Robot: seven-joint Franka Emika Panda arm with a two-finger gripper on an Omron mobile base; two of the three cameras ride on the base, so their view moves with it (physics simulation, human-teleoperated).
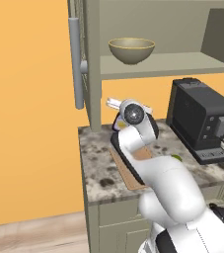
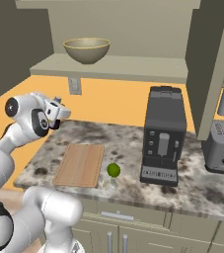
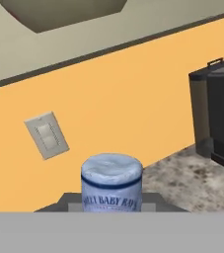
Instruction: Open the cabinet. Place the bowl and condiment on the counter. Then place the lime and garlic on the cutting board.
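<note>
Condiment bottle is being clamped in the jaws above the counter. Bowl is being kept on the cabinet shelf.

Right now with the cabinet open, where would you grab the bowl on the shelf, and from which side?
Probably the bowl by its thin front rim, coming in from the open front of the cabinet, one finger inside and one outside. It sits upright on the shelf, too wide to span, and its sloping round walls would likely slip from a side pinch.
</note>
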